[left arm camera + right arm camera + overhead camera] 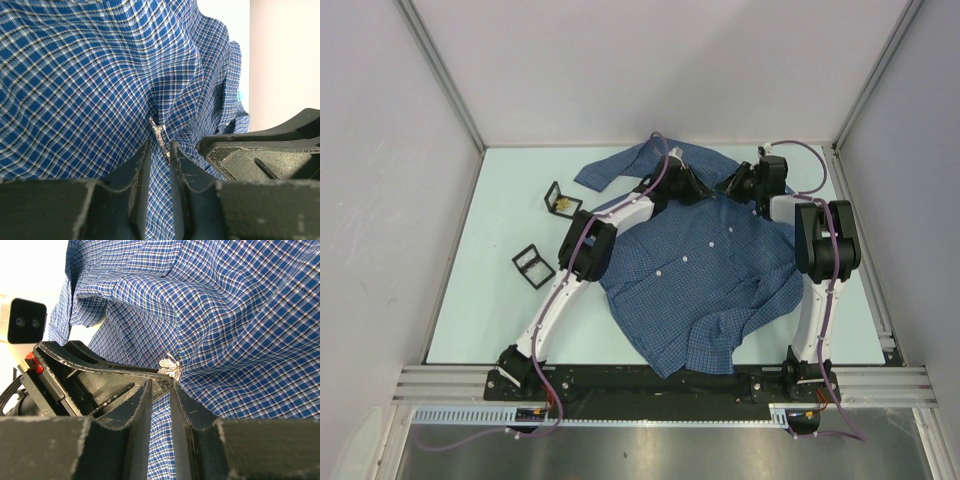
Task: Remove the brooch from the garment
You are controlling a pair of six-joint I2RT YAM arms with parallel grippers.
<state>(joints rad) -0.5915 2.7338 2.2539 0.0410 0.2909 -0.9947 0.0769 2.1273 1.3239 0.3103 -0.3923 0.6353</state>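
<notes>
The garment (705,275), a blue fine-checked shirt, lies spread on the pale table (500,300), collar toward the back. Both grippers meet near its collar. The brooch (160,137), small, silver and leaf-shaped, is pinned on a raised fold of the shirt and also shows in the right wrist view (169,367). My left gripper (160,148) is slightly open, the brooch at its fingertips (698,188). My right gripper (161,385) is slightly open just beside the brooch (732,186). The brooch is too small to see in the top view.
Two small black open frames (560,200) (532,265) lie on the table left of the shirt. A sleeve (620,165) stretches to the back left. White walls and aluminium rails (665,380) close in the table.
</notes>
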